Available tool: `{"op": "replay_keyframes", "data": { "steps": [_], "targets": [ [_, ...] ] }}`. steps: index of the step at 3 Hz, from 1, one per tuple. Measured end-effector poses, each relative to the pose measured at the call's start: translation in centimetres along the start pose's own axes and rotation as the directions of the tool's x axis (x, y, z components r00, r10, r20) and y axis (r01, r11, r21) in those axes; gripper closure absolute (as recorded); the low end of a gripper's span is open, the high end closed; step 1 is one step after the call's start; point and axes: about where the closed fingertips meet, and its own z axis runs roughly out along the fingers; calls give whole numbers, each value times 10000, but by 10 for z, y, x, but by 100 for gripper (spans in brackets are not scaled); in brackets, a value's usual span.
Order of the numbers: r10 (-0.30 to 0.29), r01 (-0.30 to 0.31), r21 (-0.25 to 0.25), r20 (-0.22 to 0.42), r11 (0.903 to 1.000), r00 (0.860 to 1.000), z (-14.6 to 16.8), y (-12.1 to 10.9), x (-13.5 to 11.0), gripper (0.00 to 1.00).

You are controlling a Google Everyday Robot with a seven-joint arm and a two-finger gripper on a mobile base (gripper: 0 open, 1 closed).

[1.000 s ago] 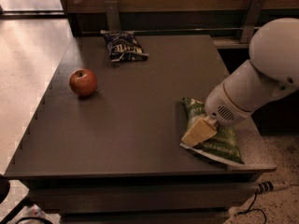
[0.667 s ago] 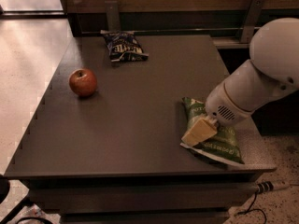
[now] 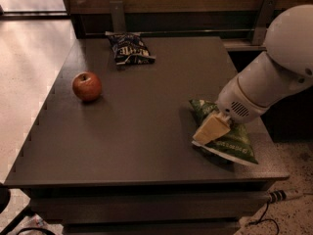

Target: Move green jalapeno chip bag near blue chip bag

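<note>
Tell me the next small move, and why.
Probably lift the green jalapeno chip bag slightly once the hold is sure: the gripper sits on it at the front right of the table, while the blue chip bag lies apart at the back left.

The tan claw (image 3: 211, 128) sat on the green jalapeno chip bag (image 3: 234, 144); the blue chip bag (image 3: 129, 49) bore white lettering; the apple (image 3: 87, 86) was red, the desk (image 3: 146, 126) dark brown.
</note>
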Motion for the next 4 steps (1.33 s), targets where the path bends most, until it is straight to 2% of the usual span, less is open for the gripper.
{"op": "replay_keyframes", "data": {
  "steps": [1,2,3,4],
  "targets": [
    [-687,669,451,399,9967,9968,-31,-26,-34,100],
    [-1264,1198,769,869,9898,9882,-55,-42,-65,100],
    [-1762,1622,1075,1371,9809,9748,-69,-61,-96,100],
    [-2112,1878,1324,1938,9733,9580,-72,-91,-123,100]
  ]
}}
